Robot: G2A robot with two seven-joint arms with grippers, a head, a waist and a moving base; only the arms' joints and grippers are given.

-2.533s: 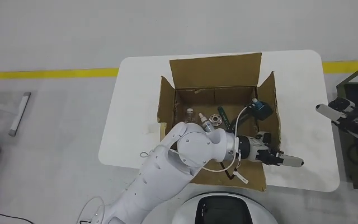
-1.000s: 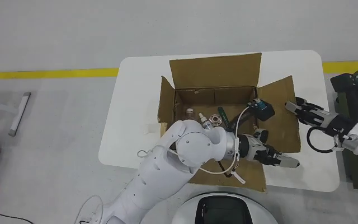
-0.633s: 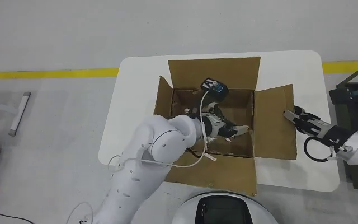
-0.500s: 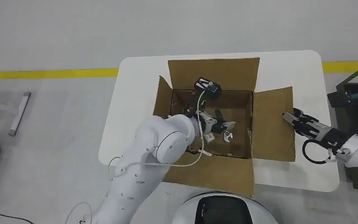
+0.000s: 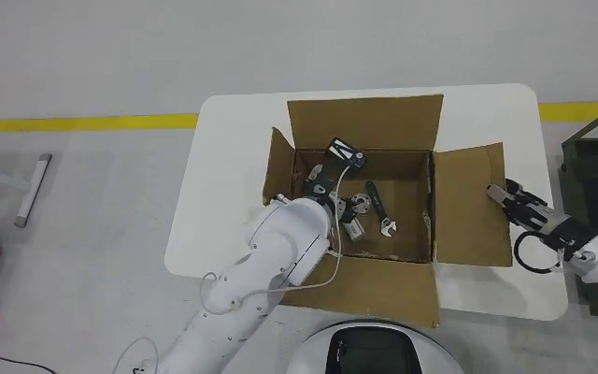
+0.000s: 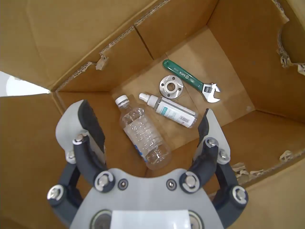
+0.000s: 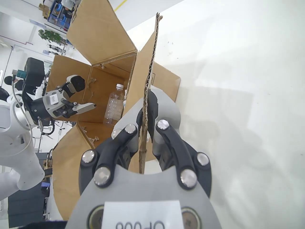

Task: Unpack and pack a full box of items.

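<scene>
A brown cardboard box (image 5: 364, 117) stands open on the white table (image 5: 234, 187), its four flaps folded outward. The left pincer (image 6: 146, 110) hangs over the box's opening and points down into it. Its two grey fingers with dark pads are spread wide apart and hold nothing. From the right wrist view the same pincer (image 7: 83, 94) shows inside the box mouth, well above the floor. On the floor of the box a clear plastic water bottle with a white cap (image 6: 145, 134) lies on its side near one corner. Just beside it lies a smaller clear spray bottle with a white nozzle and a printed label (image 6: 174, 111), also on its side, with its top end close to the water bottle's cap. A round, shiny metal flange with a centre hole (image 6: 171, 87) lies flat just beside the spray bottle. Past it is an adjustable wrench with a green handle and a steel head (image 6: 190, 79), its handle running close along the flange. The right pincer (image 7: 146, 106) sits at the outer edge of the box's right-hand flap (image 5: 467, 206). Its fingers are closed onto the flap's corrugated edge, one on each face of the cardboard, and the flap lies spread outward over the table.
</scene>
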